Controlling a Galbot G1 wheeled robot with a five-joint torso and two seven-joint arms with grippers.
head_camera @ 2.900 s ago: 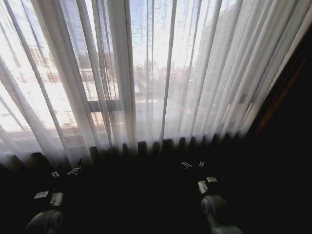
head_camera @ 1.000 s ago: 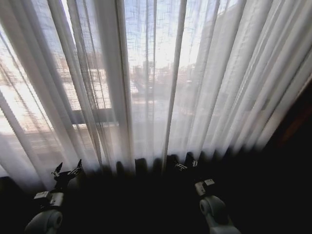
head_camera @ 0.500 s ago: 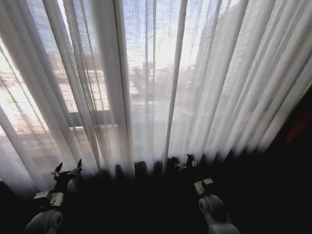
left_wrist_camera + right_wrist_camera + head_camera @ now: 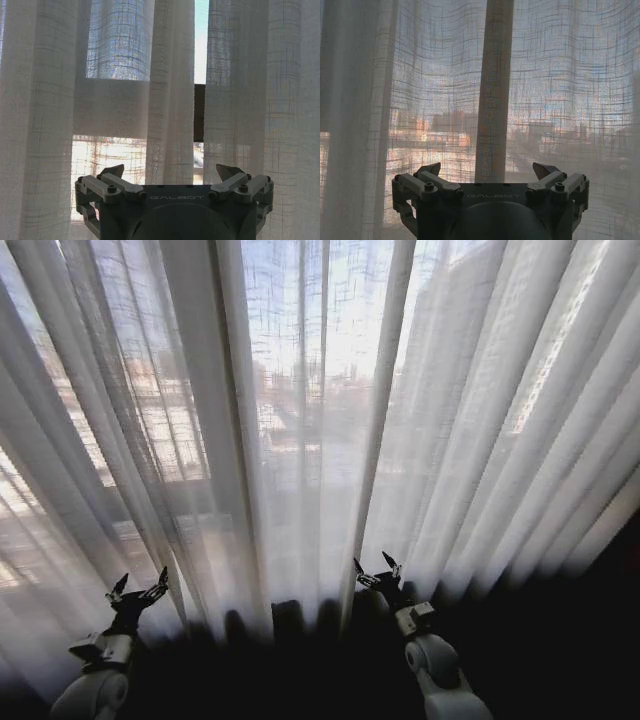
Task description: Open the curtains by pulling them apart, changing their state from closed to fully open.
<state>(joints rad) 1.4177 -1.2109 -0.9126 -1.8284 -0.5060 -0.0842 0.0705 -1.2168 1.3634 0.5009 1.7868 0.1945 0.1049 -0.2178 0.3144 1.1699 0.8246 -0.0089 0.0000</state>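
Both arms are reaching toward the closed curtains [image 4: 320, 420] hanging vertically just ahead, the left claw [image 4: 138, 591] and right claw [image 4: 374, 570] spread apart, the right nearer the central pleat.

Curtains [image 4: 470, 420] sheer white, fine woven grid, vertical pleats; left hand [image 4: 137, 592], right hand [image 4: 376, 570] black.

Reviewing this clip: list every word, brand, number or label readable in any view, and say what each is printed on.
"GALBOT": pale lettering on the dark housing of the left gripper, seen in the left wrist view, jaws spread open before the sheer white pleated curtains.
"GALBOT": fainter, on the dark housing of the right gripper, in the right wrist view, jaws also open.
Small pale tags on both wrists in the head view: too small to read.
No other text visible.
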